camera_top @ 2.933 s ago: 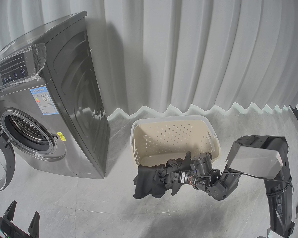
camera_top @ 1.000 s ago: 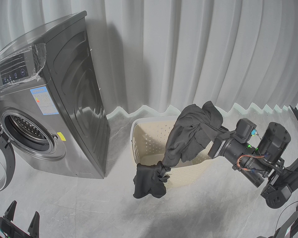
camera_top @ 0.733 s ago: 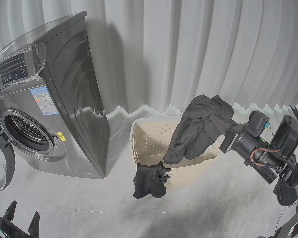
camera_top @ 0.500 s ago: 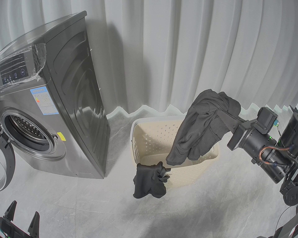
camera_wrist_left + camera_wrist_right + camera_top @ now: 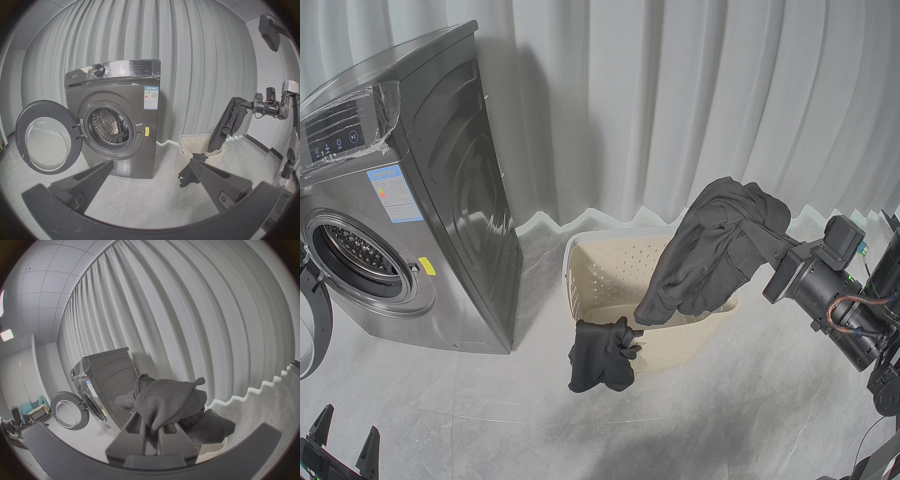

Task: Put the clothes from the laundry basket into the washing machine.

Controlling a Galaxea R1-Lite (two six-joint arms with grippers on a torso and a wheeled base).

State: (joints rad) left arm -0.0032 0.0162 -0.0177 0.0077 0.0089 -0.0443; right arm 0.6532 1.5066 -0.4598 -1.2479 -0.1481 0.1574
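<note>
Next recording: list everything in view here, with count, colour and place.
washing machine: 1, grey, left
washer door: 1, dark, swung open
laundry basket: 1, cream, on floor beside machine
grey garment: 1, dark grey, hanging over basket
black garment: 1, black, draped over basket's near rim
dark cloth: 1, inside drum
curtain: 1, white, behind
left gripper: 1, black, open, low left
right gripper: 1, black, shut on grey garment

right arm (image 5: pixel 831 300): black cylindrical links; copper-orange cable loop (image 5: pixel 836 305); boxy black wrist housing | left gripper (image 5: pixel 349 420): dark grey tapered fingers; round screw holes
</note>
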